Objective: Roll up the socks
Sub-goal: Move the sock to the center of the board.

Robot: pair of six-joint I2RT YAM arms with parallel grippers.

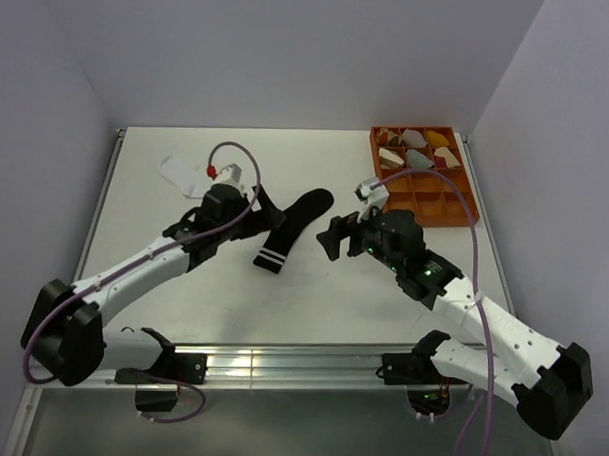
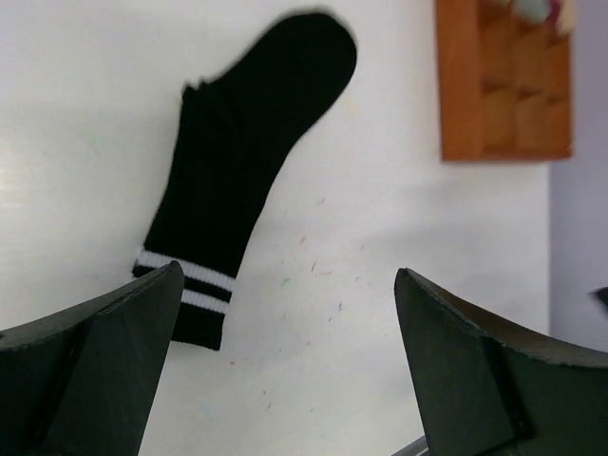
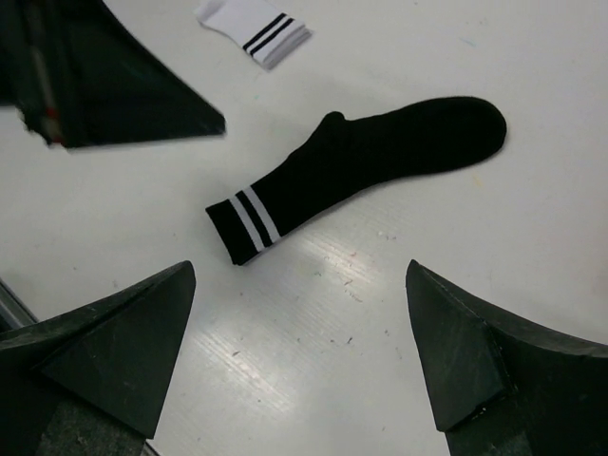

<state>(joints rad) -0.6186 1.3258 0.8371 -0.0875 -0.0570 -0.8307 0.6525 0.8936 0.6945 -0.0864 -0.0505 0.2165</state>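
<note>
Two socks lie flat on the table (image 1: 182, 284). The black sock (image 1: 294, 231) stretches mid-table between the arms, its striped cuff toward the near edge. The white sock (image 1: 181, 174) rests far left, just beyond the left arm. The left gripper (image 2: 287, 275) and right gripper (image 3: 300, 271) hover with jaws spread wide, holding nothing. An orange tray (image 1: 430, 204) sits far right.

White worktop (image 1: 312, 308), faintly speckled and glossy, spreads beneath the jaws; plain pale walls (image 1: 290, 57) close it beyond and beside them.
</note>
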